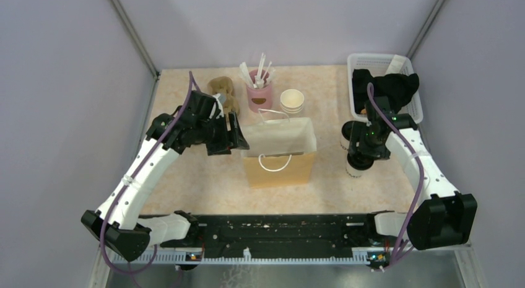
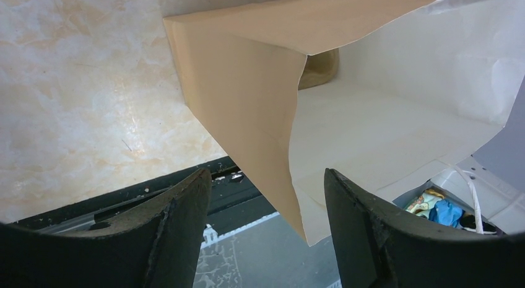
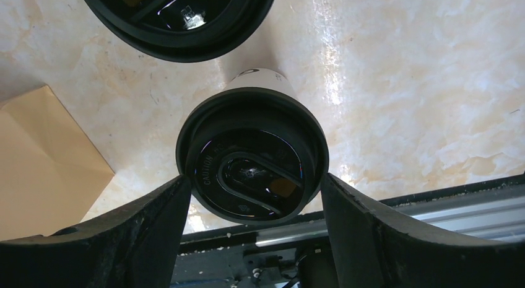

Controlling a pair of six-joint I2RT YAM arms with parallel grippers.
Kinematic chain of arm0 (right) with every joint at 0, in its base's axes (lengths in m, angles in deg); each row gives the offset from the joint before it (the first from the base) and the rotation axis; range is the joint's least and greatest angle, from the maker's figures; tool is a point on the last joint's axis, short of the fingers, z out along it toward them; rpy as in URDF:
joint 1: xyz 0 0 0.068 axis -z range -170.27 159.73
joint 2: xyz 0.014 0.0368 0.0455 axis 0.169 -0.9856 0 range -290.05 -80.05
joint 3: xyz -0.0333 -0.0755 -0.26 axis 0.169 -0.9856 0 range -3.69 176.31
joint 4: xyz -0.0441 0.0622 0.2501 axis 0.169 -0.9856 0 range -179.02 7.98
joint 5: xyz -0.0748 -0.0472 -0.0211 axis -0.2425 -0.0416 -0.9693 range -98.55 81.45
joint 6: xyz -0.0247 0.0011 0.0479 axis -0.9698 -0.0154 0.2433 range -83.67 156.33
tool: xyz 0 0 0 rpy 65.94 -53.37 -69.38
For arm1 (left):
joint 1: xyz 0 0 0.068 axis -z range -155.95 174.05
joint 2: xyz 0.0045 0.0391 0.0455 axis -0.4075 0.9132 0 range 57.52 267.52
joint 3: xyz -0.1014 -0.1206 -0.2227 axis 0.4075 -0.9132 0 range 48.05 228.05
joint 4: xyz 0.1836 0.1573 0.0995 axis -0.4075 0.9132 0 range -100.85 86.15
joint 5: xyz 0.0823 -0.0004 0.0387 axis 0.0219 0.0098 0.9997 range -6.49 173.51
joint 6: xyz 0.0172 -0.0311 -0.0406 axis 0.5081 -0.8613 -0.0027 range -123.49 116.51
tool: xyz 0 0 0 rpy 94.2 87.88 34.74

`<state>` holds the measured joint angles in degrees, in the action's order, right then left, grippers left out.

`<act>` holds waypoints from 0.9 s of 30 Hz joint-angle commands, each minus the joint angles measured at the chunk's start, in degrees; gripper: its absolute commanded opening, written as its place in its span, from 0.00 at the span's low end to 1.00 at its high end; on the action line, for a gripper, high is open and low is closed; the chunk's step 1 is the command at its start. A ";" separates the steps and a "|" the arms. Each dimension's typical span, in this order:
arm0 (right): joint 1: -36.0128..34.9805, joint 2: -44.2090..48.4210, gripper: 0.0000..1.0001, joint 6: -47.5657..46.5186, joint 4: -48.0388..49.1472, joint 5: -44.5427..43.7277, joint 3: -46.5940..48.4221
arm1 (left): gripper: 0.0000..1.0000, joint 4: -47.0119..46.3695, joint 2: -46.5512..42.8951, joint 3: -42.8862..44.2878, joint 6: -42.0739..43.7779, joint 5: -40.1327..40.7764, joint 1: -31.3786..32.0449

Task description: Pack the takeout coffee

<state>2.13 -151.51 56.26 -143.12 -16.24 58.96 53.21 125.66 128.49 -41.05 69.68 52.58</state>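
- Nearest, on the right of the desk (image 1: pixel 204 176): near cup (image 3: pixel 251 170), upright, long axis vertical, black lid up. "CAUTION" lettering on the lid legible only in the right wrist view.
- Around that lid: right tool (image 3: pixel 254 179), spread wide, one finger just beside the rim on each side. Cannot tell whether either finger touches.
- Just behind: far cup (image 1: pixel 347 138), also upright, lid up. Only an arc of its lid in the right wrist view.
- Centre: paper bag (image 1: pixel 278 153), standing, mouth open upward. Bare desk between it and both cups, which stand outside it.
- At the bag's left wall: left tool (image 2: pixel 267 174), open, holding nothing. Wall edge inside the gap seen only in the left wrist view.
- Far side: tan cup carrier, pink holder (image 1: pixel 260 96), stack of lidless cups (image 1: pixel 292 101), white basket (image 1: pixel 384 59) near the right wall.
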 commanded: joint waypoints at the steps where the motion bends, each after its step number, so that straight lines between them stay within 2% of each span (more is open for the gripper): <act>1: 0.55 -0.89 0.78 -1.14 0.86 -1.54 -0.18 | 0.74 -1.41 -0.46 1.03 1.05 -0.63 0.00; 13: 0.55 0.92 0.78 -2.07 -2.18 -0.39 4.04 | 0.74 -2.24 -0.09 0.74 0.68 -0.95 -0.01; 27: 0.50 -0.26 0.79 -2.81 0.14 -0.39 1.67 | 0.73 -2.51 -0.37 0.36 -0.20 -1.11 0.03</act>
<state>2.16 -151.71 54.31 -144.49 -16.00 60.49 52.57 125.66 128.49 -41.05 69.36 52.58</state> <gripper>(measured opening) 0.790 0.736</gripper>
